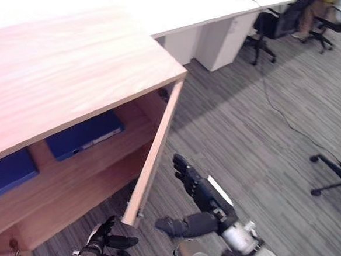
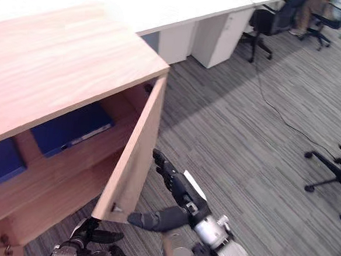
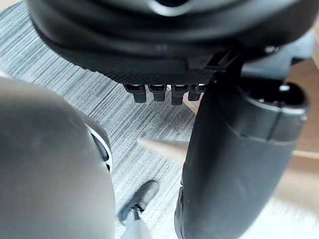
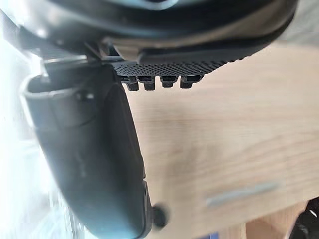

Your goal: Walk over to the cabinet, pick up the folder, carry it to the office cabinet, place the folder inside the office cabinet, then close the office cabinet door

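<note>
Cabinet door (image 1: 156, 147) ajar, two blue folders (image 1: 83, 135) on one shelf (image 1: 133, 132), right hand (image 1: 203, 192) straight-fingered alongside it, left hand (image 1: 105, 236) loosely spread

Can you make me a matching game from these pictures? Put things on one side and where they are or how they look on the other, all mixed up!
Things:
1. cabinet door
2. blue folder nearer the door
3. right robot hand
4. left robot hand

Places and states:
A. lying inside the cabinet
B. fingers straight, beside the door's outer side
C. standing open
D. low down, on the door's inner side

Pairs: 1-C, 2-A, 3-B, 4-D
</note>
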Motion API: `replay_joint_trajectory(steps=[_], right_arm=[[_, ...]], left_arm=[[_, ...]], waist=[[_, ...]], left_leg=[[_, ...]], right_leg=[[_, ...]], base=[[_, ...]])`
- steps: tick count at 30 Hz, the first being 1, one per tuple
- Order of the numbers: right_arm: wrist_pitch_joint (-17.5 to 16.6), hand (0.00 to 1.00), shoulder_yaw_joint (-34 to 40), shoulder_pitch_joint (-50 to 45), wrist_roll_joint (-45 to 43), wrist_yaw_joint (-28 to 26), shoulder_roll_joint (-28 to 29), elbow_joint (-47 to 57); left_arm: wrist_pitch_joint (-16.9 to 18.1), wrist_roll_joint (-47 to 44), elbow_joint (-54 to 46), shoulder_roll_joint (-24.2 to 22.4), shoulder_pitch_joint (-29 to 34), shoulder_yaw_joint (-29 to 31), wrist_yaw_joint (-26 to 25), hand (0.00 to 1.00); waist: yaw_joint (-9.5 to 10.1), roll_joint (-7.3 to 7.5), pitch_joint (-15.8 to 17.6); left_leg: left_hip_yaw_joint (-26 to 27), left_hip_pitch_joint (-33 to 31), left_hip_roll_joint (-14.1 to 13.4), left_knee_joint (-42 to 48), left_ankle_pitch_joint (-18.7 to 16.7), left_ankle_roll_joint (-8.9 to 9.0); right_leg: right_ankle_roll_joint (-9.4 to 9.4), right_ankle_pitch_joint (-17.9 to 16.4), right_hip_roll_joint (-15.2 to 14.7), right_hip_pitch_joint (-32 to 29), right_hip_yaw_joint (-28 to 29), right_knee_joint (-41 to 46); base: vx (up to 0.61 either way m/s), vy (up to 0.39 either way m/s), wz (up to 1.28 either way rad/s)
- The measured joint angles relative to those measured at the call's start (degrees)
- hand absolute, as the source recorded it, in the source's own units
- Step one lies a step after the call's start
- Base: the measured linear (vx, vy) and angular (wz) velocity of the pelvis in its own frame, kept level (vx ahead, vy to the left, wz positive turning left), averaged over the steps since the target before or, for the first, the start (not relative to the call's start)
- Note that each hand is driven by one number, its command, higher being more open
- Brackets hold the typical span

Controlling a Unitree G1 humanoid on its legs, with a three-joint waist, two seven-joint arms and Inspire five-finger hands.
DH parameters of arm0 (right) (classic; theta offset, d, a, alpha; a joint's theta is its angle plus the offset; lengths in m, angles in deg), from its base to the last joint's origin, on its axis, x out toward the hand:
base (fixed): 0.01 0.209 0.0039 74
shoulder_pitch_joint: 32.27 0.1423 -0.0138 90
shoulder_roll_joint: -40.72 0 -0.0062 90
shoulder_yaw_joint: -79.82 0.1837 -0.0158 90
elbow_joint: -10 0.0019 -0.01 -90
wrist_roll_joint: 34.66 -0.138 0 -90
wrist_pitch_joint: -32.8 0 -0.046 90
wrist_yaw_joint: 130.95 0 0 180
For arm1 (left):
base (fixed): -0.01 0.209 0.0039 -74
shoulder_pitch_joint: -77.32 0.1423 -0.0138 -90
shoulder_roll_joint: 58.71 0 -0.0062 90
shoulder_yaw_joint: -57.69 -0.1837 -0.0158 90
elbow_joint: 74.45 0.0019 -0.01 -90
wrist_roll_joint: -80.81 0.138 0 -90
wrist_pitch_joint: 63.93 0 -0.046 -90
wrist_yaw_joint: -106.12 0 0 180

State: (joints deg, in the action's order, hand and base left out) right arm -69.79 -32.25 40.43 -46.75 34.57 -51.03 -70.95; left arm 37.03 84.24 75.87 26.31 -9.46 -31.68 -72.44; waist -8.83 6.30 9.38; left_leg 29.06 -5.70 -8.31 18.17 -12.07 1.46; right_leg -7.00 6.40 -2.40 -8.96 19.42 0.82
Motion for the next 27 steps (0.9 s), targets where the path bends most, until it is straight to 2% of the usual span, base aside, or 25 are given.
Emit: replay_joint_trajectory(steps=[1, 2, 3, 4, 6, 8, 9, 11, 13, 20, 23, 24, 25, 27], right_arm=[[0.04, 1.00, 0.30, 4.30, 1.43, 2.46, 1.84, -5.59], [-0.62, 1.00, 3.61, 6.05, 2.34, 5.68, 3.30, -9.03], [-0.46, 1.00, 3.97, 6.73, 2.63, 6.29, 3.43, -9.87], [0.33, 1.00, 5.95, 10.84, 3.29, 9.25, 4.06, -14.51], [0.16, 1.00, 8.38, 12.45, 3.25, 11.99, 4.57, -17.39], [0.76, 1.00, 11.20, 14.70, 3.33, 15.25, 5.20, -21.43], [0.77, 1.00, 11.74, 15.04, 3.32, 16.24, 5.24, -22.20], [0.65, 1.00, 14.00, 15.33, 3.39, 18.84, 5.87, -23.54], [0.62, 1.00, 16.06, 15.44, 3.39, 20.02, 6.85, -24.85], [0.33, 1.00, 19.62, 13.31, 3.30, 20.92, 8.40, -33.66], [0.82, 1.00, 20.78, 9.85, 3.63, 19.95, 10.21, -39.75], [0.94, 1.00, 20.85, 9.60, 4.16, 19.72, 10.26, -41.27], [1.55, 1.00, 21.45, 9.51, 5.70, 19.32, 10.35, -44.43], [2.65, 1.00, 23.08, 9.61, 6.41, 19.35, 10.74, -48.07]], left_arm=[[-0.02, 0.00, -0.46, -0.81, -0.41, 0.03, -0.37, 1.00], [-0.13, -0.04, -1.27, -1.25, -0.14, 0.08, -0.85, 1.00], [-0.17, -0.06, -1.30, -1.24, -0.05, 0.09, -1.00, 1.00], [-0.60, -0.14, -1.45, -1.18, -0.27, 0.14, -1.60, 1.00], [-0.59, -0.30, -2.25, -1.24, -0.27, 0.19, -2.10, 1.00], [-0.75, -0.59, -2.31, -1.27, 0.24, 0.22, -2.83, 1.00], [-0.78, -0.61, -2.31, -1.35, 0.24, 0.22, -2.84, 1.00], [-0.93, -1.71, -2.43, -1.43, 1.56, 1.13, -3.17, 1.00], [-1.03, -2.08, -2.45, -1.43, 2.52, 2.06, -3.48, 1.00], [-1.97, -4.75, -2.57, -2.78, 5.12, 4.64, -3.76, 1.00], [-1.95, -7.07, -4.01, -4.20, 5.45, 5.98, -3.99, 1.00], [-1.96, -7.33, -4.08, -4.65, 5.50, 6.62, -3.97, 1.00], [-1.96, -8.11, -4.45, -5.74, 5.90, 8.26, -4.06, 1.00], [-1.96, -9.32, -5.40, -6.52, 6.73, 10.01, -4.07, 1.00]], waist=[[1.19, -0.34, -0.08], [1.90, -0.66, 0.01], [1.98, -0.68, -0.02], [2.88, -0.93, 0.07], [3.95, -1.39, 0.06], [5.11, -3.16, -0.46], [5.57, -3.76, -0.56], [6.13, -5.57, -1.16], [6.51, -6.05, -1.28], [8.03, -6.67, -0.91], [8.57, -8.13, -0.04], [8.83, -8.46, 0.21], [9.16, -8.89, 0.50], [9.33, -8.32, 0.87]], left_leg=[[-2.90, -1.00, 0.99, -1.20, 1.31, -0.36], [-6.29, -1.33, 2.46, -3.33, 3.33, -0.62], [-6.83, -1.31, 2.69, -3.80, 3.70, -0.68], [-10.33, -1.33, 4.22, -6.21, 5.72, -0.90], [-13.82, -1.33, 5.58, -8.81, 7.89, -1.05], [-18.36, -1.01, 7.23, -14.04, 11.74, -0.65], [-19.50, -0.85, 7.56, -15.45, 12.89, -0.70], [-23.57, 0.68, 8.14, -21.49, 17.42, -0.58], [-26.37, 1.11, 8.11, -23.51, 19.10, -0.39], [-34.19, 0.07, 8.84, -23.54, 19.91, 0.38], [-37.18, -1.91, 9.36, -23.51, 20.04, 0.58], [-36.71, -2.14, 9.35, -23.50, 20.03, 0.58], [-33.95, -2.64, 9.13, -23.20, 19.57, 0.39], [-25.45, -4.53, 7.80, -20.14, 16.69, 0.17]], right_leg=[[0.20, -0.15, -0.90, 0.31, -3.04, -0.28], [0.74, -0.70, -2.05, 1.04, -6.97, -0.28], [0.79, -0.74, -2.18, 1.18, -7.58, -0.27], [1.08, -1.90, -3.35, 2.17, -11.39, -0.14], [1.06, -2.89, -4.28, 2.88, -14.82, 0.07], [1.36, -4.18, -5.02, 2.97, -19.60, 1.00], [1.41, -4.55, -5.20, 2.97, -20.66, 1.20], [1.86, -5.44, -5.35, 3.71, -24.89, 1.37], [1.55, -6.14, -5.24, 4.88, -27.88, 1.38], [1.59, -7.83, -5.36, 8.26, -36.14, 1.19], [1.26, -9.71, -6.01, 9.50, -42.32, 2.05], [1.16, -10.11, -6.41, 9.61, -43.13, 2.42], [1.07, -10.26, -7.20, 9.65, -44.71, 3.40], [0.82, -10.45, -9.24, 9.45, -46.90, 4.79]], base=[[0.03, -0.017, 1.38], [0.02, -0.013, 1.27], [0.00, -0.028, 1.43], [-0.02, -0.029, 1.13], [-0.02, -0.048, 1.22], [-0.04, -0.057, 1.12], [-0.03, -0.027, 0.96], [-0.04, -0.033, 0.93], [-0.05, -0.015, 0.84], [-0.03, -0.010, 0.67], [0.02, -0.028, 0.99], [0.04, 0.003, 0.78], [0.05, 0.030, 0.71], [0.11, 0.053, 0.57]])
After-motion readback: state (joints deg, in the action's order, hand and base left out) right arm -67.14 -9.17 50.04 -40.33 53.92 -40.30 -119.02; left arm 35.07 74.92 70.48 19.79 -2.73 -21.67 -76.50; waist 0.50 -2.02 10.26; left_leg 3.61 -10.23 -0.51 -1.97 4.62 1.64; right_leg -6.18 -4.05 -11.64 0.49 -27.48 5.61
